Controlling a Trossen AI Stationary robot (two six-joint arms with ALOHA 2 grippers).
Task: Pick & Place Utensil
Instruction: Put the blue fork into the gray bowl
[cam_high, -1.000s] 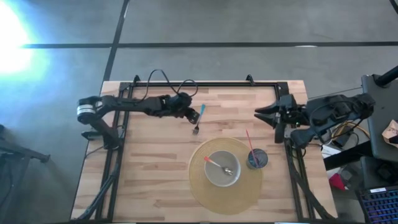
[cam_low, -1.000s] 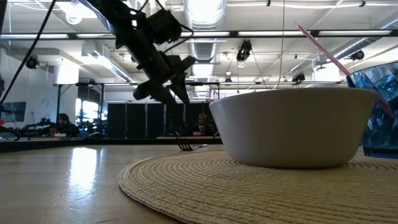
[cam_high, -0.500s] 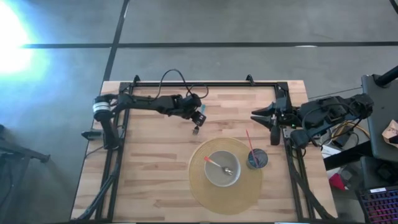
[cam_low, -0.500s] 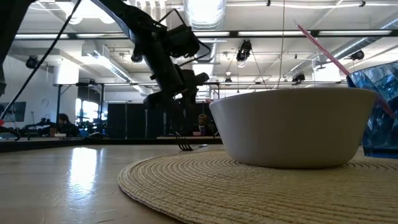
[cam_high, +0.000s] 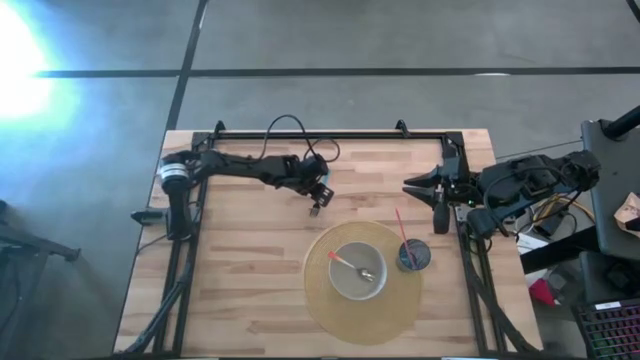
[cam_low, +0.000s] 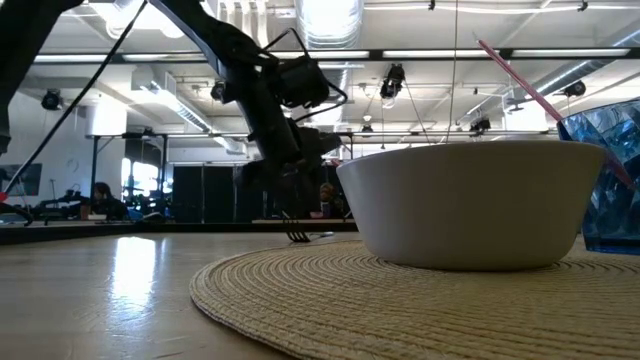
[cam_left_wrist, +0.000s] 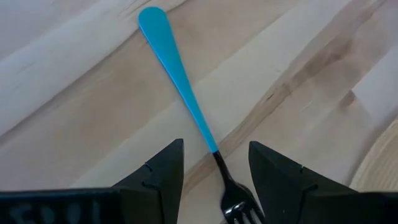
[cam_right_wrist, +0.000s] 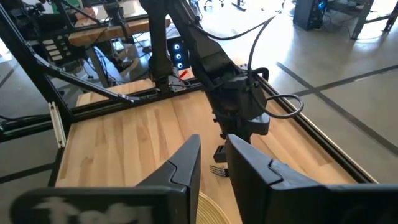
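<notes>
The blue-handled metal fork (cam_left_wrist: 186, 99) lies flat on the wooden table (cam_high: 240, 290) toward its far edge, straddled by the left gripper (cam_left_wrist: 214, 171), partly open, which should descend square before closing, while the right gripper (cam_right_wrist: 211, 168), slightly parted, waits near the right edge.
</notes>
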